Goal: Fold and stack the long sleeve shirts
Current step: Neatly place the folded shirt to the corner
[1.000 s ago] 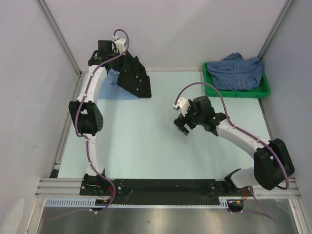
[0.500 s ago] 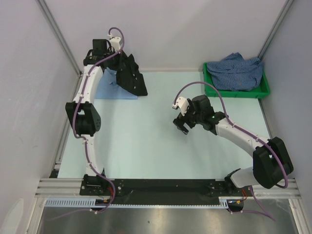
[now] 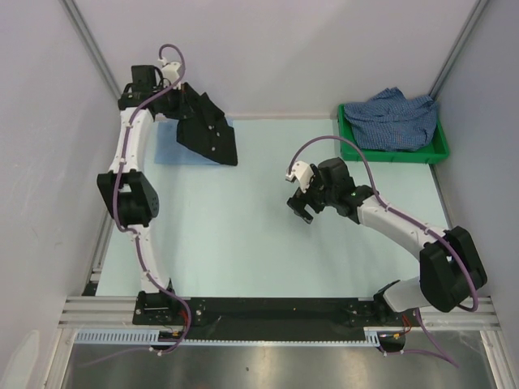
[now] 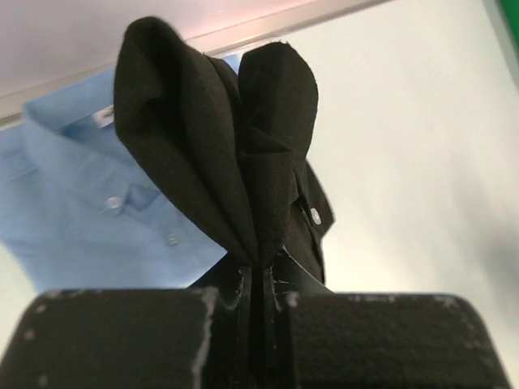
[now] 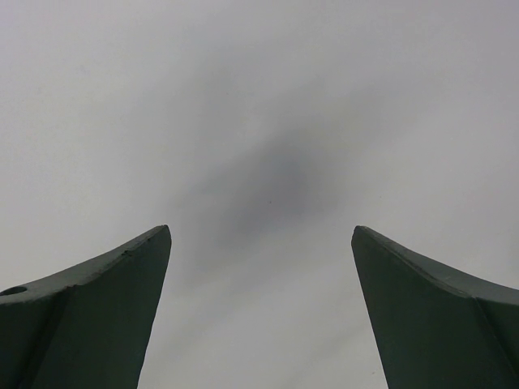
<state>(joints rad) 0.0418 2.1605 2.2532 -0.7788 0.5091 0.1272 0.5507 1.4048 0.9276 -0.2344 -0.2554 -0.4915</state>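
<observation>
Left pincer (image 4: pixel 261 274) is seen closed, clamped on a bunched fold of the black long sleeve shirt (image 3: pixel 209 134) at the far left corner of the surface (image 3: pixel 243 243). The black shirt is held up and hangs down to the right of the wrist. A small pale button is seen on it in the left wrist view. Whether its lower edge touches anything below cannot be told.

The light blue long sleeve shirt (image 3: pixel 168 147) is laid flat on the surface at the far left, partly covered from above by the hanging black shirt. Its collar and buttons are visible in the left wrist view, behind the black fabric.

The blue-and-white checked shirt (image 3: pixel 395 117) is crumpled in the green bin (image 3: pixel 350 149) at the far right corner, well apart from the other two.

Right pincer (image 3: pixel 302 212) is seen with fingers spread wide apart, nothing between them. It is held over the middle of the surface. Only bare pale surface is shown in the right wrist view.
</observation>
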